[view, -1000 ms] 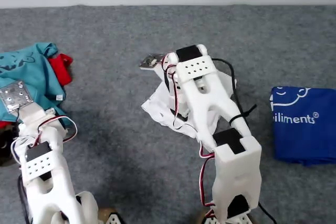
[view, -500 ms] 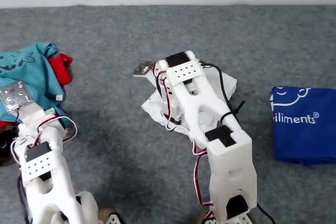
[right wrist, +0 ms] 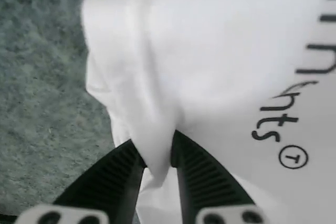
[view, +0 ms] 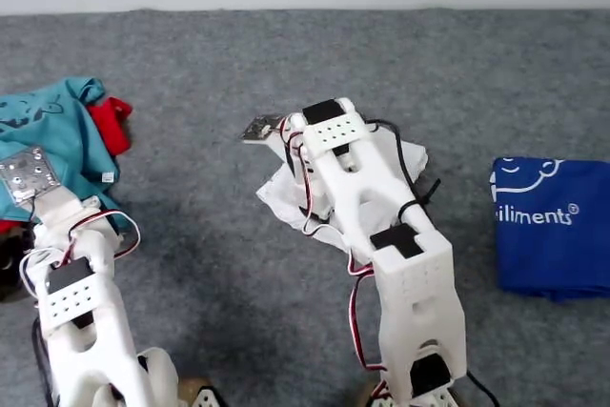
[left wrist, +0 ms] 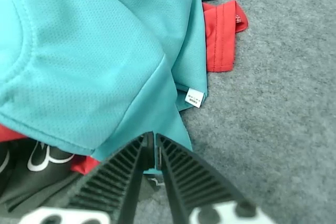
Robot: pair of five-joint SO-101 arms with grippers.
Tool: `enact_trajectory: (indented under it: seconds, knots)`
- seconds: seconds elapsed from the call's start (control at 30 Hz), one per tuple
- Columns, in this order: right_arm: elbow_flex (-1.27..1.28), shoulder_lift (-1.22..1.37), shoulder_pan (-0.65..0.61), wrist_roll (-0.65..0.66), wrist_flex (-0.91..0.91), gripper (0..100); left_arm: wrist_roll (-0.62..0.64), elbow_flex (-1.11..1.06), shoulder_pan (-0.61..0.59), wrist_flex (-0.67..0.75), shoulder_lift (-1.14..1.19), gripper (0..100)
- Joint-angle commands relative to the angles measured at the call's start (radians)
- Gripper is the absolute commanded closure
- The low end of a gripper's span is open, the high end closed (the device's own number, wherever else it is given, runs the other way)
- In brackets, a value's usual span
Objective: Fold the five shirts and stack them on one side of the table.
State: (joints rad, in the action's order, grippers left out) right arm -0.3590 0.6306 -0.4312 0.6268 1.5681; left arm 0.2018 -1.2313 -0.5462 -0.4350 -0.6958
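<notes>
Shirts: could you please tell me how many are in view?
5. The teal shirt, red shirt and dark shirt lie piled at the left; the white shirt is central, pinched in the right pincer; the folded blue shirt at the right. The pile may hide more.

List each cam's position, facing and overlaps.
High view: fixed overhead, looking down on the table; left arm and right arm show.
Left wrist view: on the left wrist, facing the teal shirt past the left gripper.
Right wrist view: on the right wrist, facing the white shirt pinched in the right gripper.
Shared: teal shirt, high and left wrist; white shirt, high and right wrist.
</notes>
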Motion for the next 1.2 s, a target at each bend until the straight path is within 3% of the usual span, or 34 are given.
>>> enact_trajectory:
  seconds: [0.0, 0.23, 0.47, 0.53, 0.7, 0.87, 1.0, 1.17]
  knots:
    - [-0.103, -0.028, 0.038, 0.032, 0.039, 98.4, -0.012, 0.005, 0.006, 0.023, -0.034, 98]
    - [-0.265, -0.021, -0.015, 0.055, 0.182, 98.8, -0.012, 0.005, 0.006, 0.023, -0.034, 98]
    - [-0.272, -0.010, -0.117, 0.054, 0.160, 98.5, -0.012, 0.005, 0.006, 0.023, -0.034, 98]
    - [-0.275, 0.012, -0.119, 0.046, 0.165, 94.6, -0.012, 0.005, 0.006, 0.023, -0.034, 98]
    - [-0.278, 0.015, -0.096, -0.118, 0.186, 77.8, -0.012, 0.005, 0.006, 0.023, -0.034, 98]
    - [-0.282, -0.042, -0.088, -0.084, 0.217, 84.6, -0.012, 0.005, 0.006, 0.023, -0.034, 98]
    - [-0.276, -0.073, -0.067, -0.075, 0.228, 98.3, -0.012, 0.005, 0.006, 0.023, -0.034, 98]
    - [-0.276, -0.074, -0.041, -0.074, 0.223, 99.1, -0.012, 0.005, 0.006, 0.023, -0.034, 98]
